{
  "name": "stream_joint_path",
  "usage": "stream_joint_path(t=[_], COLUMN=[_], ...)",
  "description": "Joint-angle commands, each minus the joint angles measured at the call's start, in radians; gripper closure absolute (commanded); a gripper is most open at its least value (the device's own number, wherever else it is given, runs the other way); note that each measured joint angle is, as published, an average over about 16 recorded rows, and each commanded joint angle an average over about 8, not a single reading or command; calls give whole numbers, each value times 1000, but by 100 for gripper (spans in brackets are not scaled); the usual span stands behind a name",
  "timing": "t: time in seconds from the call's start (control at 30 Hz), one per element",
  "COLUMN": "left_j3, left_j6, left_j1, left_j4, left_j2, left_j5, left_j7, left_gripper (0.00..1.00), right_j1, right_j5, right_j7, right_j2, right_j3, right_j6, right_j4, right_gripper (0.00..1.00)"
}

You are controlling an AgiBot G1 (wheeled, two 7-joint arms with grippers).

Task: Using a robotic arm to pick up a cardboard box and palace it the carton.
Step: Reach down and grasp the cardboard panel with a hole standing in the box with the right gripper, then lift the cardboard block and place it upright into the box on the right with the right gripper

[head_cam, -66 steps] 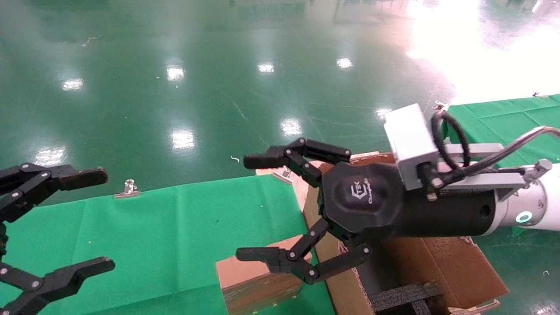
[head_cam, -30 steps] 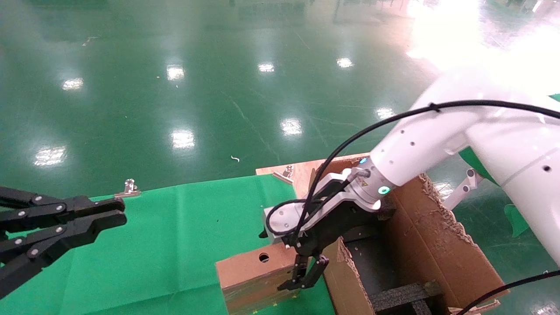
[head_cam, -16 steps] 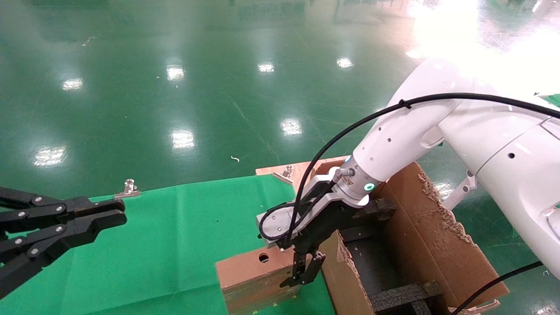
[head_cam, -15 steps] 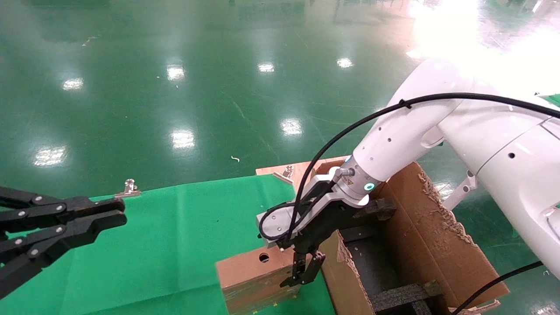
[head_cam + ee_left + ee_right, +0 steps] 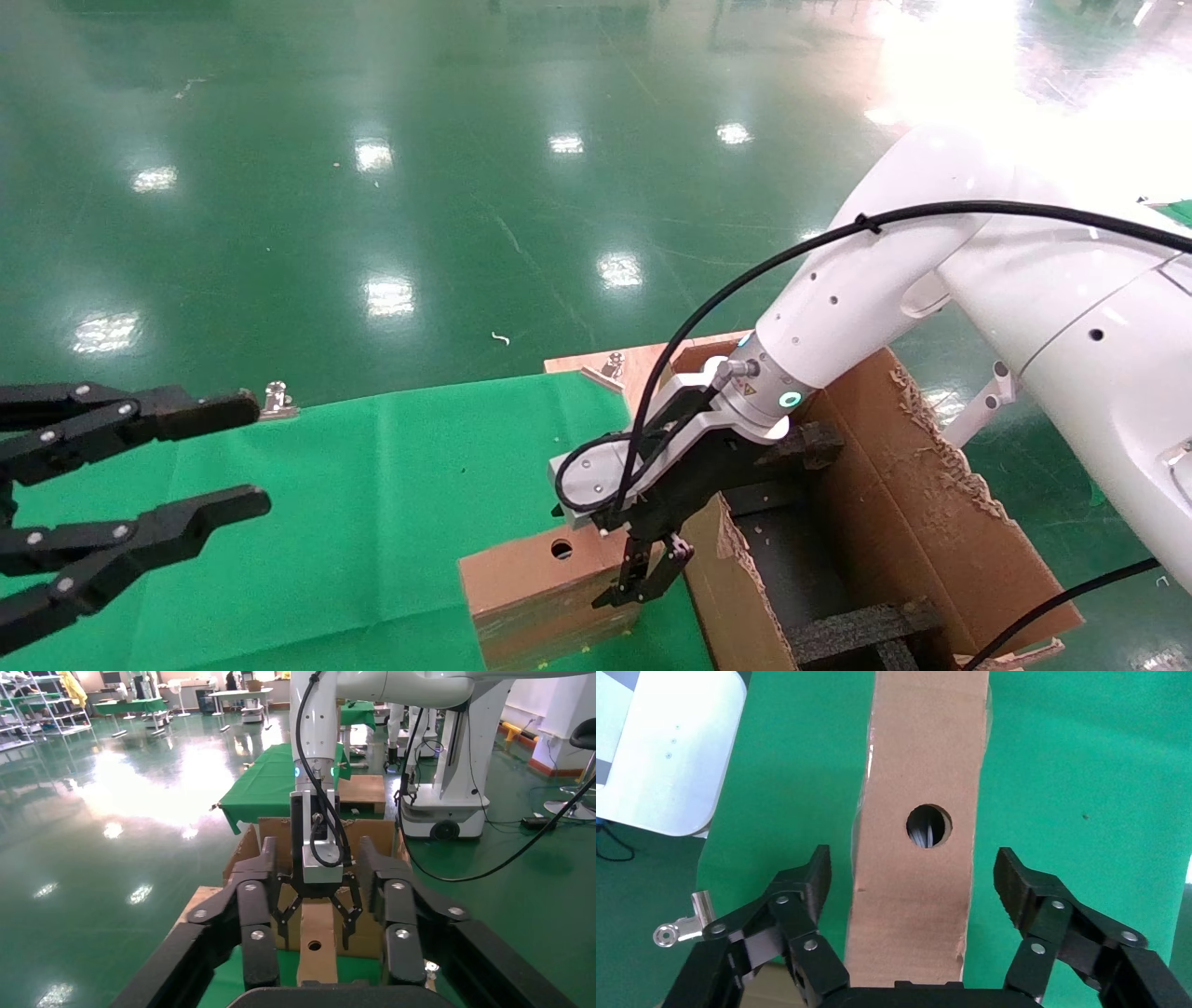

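The small brown cardboard box point(image 5: 540, 582) stands on its edge on the green cloth, its narrow face with the round hole point(image 5: 929, 825) upward. My right gripper point(image 5: 635, 564), on the white arm, hangs over the box's right end. It is open, with its fingers point(image 5: 810, 878) on either side of the box point(image 5: 916, 903) and a gap on each side. The left wrist view shows the same straddle over the box point(image 5: 314, 948). The large carton point(image 5: 931, 531) with ragged flaps and black foam dividers point(image 5: 866, 629) stands right beside the box. My left gripper point(image 5: 223, 457) is open and empty at the far left.
The green cloth point(image 5: 372, 503) covers the table, held by metal clips point(image 5: 275, 401) at its far edge. A wooden board point(image 5: 643, 359) lies behind the carton. Shiny green floor lies beyond. Another robot base point(image 5: 450, 804) and a green table point(image 5: 281, 776) stand farther off.
My left gripper has opened from shut. My right gripper came down from high over the table to straddle the box's right end, and has barely moved in the last half second.
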Motion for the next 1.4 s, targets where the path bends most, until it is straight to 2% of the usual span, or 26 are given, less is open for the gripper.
stream_joint_path(t=[0.03,0.73,0.9,1.07,1.4], left_j3=[0,0,0,0,0], left_j6=[0,0,0,0,0], left_j1=[0,0,0,0,0], left_j4=[0,0,0,0,0], left_j2=[0,0,0,0,0], left_j5=[0,0,0,0,0], left_j7=[0,0,0,0,0], left_gripper=[0,0,0,0,0], right_j1=[-1,20,98,221,448], right_j5=[-1,13,44,78,145], right_j7=[1,8,14,8,-35], right_j2=[1,16,46,81,143], right_j3=[1,11,25,22,-57], right_j6=[0,4,-7,-19,-29], right_j4=[1,0,-21,-59,-133], right_gripper=[100,100,100,100,100])
